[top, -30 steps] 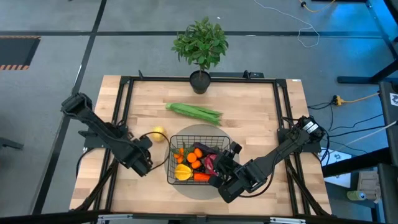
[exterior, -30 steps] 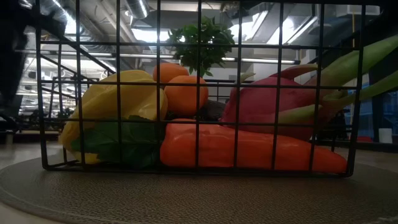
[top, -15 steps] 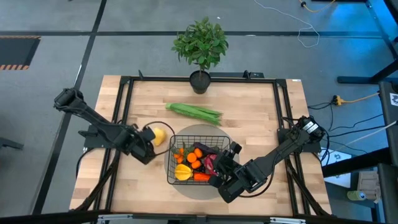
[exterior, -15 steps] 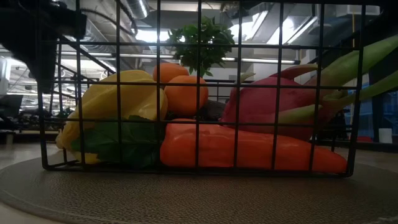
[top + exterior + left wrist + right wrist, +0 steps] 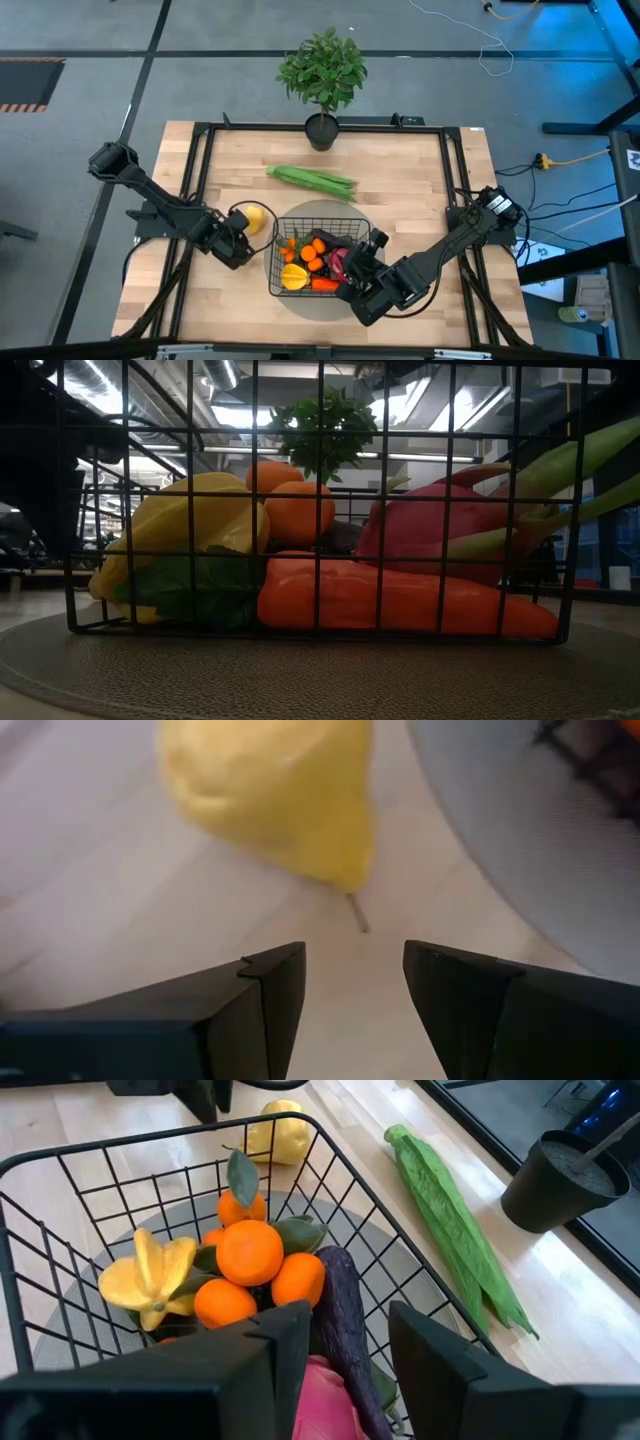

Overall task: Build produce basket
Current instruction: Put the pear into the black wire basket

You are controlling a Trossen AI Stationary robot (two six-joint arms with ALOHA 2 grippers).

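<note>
The yellow pear [image 5: 255, 217] [image 5: 270, 790] lies on the wooden table, just left of the round grey mat [image 5: 352, 214]. My left gripper [image 5: 242, 232] [image 5: 352, 970] stands open just short of it, slanting down, with nothing between its fingers. The black wire basket [image 5: 274, 250] [image 5: 120, 1160] sits on the mat and holds orange mandarins [image 5: 250, 1252], a yellow fruit [image 5: 145, 1280], the purple eggplant [image 5: 335, 1295] and a pink radish [image 5: 440, 525]. My right gripper [image 5: 354, 263] [image 5: 345, 1330] waits open above the basket's right side. The long green beans [image 5: 312, 180] lie farther back.
A potted leafy plant [image 5: 322, 72] stands at the table's far edge, in the middle. Black frame rails [image 5: 200, 160] run along the table's sides. Bare wood lies at the near left and the far right of the table.
My left gripper has gone down and a little to the right, up to the pear, and has tipped more steeply down. Its fingers stay as wide apart as before. The pear and my right arm have kept still.
</note>
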